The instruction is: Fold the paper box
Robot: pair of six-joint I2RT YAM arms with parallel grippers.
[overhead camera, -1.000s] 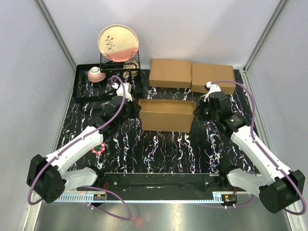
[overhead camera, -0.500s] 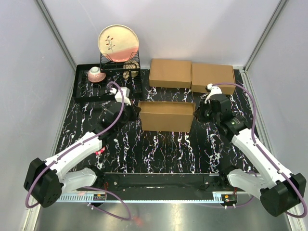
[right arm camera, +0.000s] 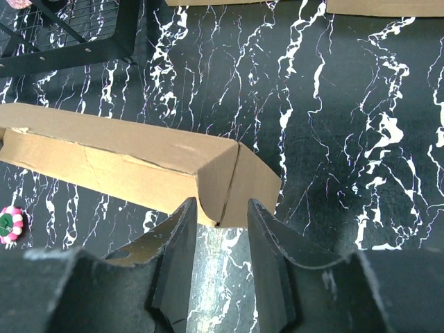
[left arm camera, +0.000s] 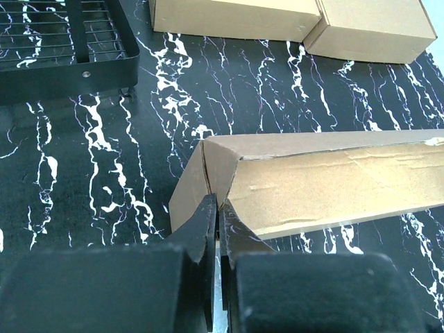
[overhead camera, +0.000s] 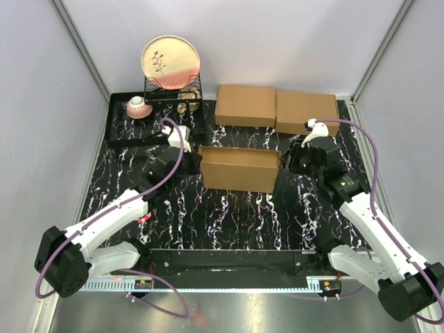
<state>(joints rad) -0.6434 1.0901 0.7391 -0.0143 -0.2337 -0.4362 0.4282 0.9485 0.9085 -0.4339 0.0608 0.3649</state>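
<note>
Observed at the bottom of the top view: both arms are reaching up-frame from their bases over the black marbled table [overhead camera: 229,215]. A small round pink item with a green centre [right arm camera: 8,223] is lying on the table at the lower left of the right wrist view.

At frame centre, the paper box [overhead camera: 239,170] is sitting on the table as a shallow brown tray with its long axis running left to right. Its walls are standing up and its top is lying open.

The left gripper [overhead camera: 191,161] is sitting at the box's left end. In the left wrist view this gripper [left arm camera: 215,208] is showing its jaws drawn together, with the tips meeting the lower corner fold of the box [left arm camera: 333,180]. It cannot be told whether any cardboard is caught between them.

The right gripper [overhead camera: 286,161] is sitting at the box's right end. In the right wrist view this gripper [right arm camera: 220,211] is holding its jaws apart. The end corner of the box [right arm camera: 125,166] is lying in the gap between them, and neither finger is pressing it.

Farther up-frame, two flat closed brown boxes [overhead camera: 245,105] [overhead camera: 307,112] are lying side by side and touching. At the upper left, a black tray [overhead camera: 121,128] is carrying a pink cup [overhead camera: 137,106] and a wire rack [overhead camera: 173,94]. A cream and pink plate [overhead camera: 171,61] is standing upright in the rack.
</note>
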